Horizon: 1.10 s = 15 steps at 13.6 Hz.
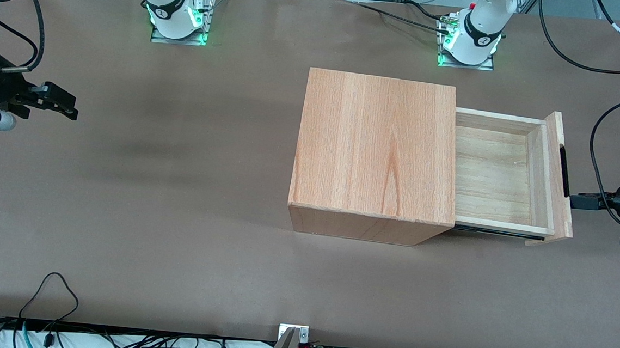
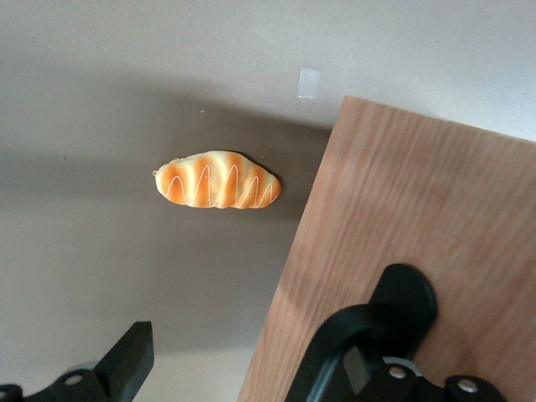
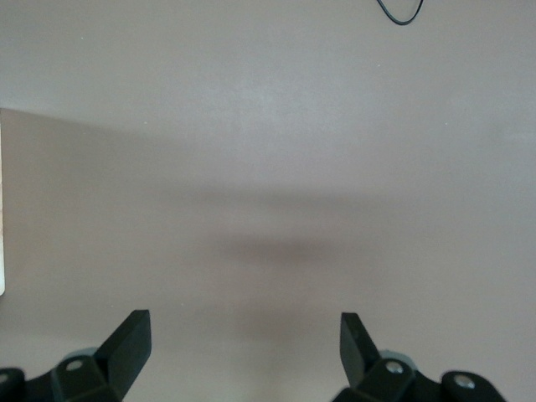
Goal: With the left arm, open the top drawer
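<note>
The top drawer (image 1: 492,176) stands pulled well out of the wooden cabinet (image 1: 374,151), toward the working arm's end of the table, and its pale tray shows nothing inside. Its front panel (image 2: 427,218) carries a slim black bar handle (image 1: 564,171) (image 2: 402,297). The left arm's gripper (image 1: 574,201) (image 2: 247,339) sits right at the panel, level with the handle's end nearer the front camera. It is open. One finger (image 2: 130,356) hangs free off the panel's edge, and the other is masked by the handle.
A toy bread roll (image 2: 218,180) lies on the grey surface beside the panel, with a white tape patch (image 2: 308,82) near it; neither shows in the front view. Cables trail along the table edges (image 1: 51,287).
</note>
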Available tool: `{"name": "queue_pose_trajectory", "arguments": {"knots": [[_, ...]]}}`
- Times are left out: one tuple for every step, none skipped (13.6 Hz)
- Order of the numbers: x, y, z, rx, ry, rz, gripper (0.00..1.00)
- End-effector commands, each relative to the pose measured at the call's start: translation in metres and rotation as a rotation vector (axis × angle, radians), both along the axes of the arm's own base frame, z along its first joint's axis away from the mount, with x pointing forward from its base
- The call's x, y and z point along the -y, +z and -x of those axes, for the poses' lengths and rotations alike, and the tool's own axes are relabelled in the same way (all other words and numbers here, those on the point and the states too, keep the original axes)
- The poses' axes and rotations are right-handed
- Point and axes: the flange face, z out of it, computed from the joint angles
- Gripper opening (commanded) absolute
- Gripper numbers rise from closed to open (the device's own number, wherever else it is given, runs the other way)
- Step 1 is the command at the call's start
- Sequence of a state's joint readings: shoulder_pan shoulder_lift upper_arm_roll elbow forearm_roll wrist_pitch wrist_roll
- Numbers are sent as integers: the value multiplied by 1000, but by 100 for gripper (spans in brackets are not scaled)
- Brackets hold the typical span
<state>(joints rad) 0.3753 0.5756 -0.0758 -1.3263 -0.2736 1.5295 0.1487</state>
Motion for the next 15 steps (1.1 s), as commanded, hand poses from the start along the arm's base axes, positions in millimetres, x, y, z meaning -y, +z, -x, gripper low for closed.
{"name": "queue_pose_trajectory", "arguments": {"knots": [[-6,9,-10,31,9,20,100],[-6,10,-10,33,9,19,100],[-6,9,-10,31,9,20,100],[-6,10,-10,33,8,18,100],[-8,13,-10,38,11,14,100],[-9,17,-11,39,9,11,100],[-9,18,-10,36,8,13,100],[-9,19,-9,30,4,16,100],[-8,23,-8,23,0,17,100],[-11,36,-10,41,1,11,100],[-11,39,-9,34,-2,12,100],[-9,42,-8,27,-6,16,100],[-11,48,-8,31,-8,13,100],[-11,55,-7,32,-12,12,100],[-12,65,-7,35,-14,11,100]]}}
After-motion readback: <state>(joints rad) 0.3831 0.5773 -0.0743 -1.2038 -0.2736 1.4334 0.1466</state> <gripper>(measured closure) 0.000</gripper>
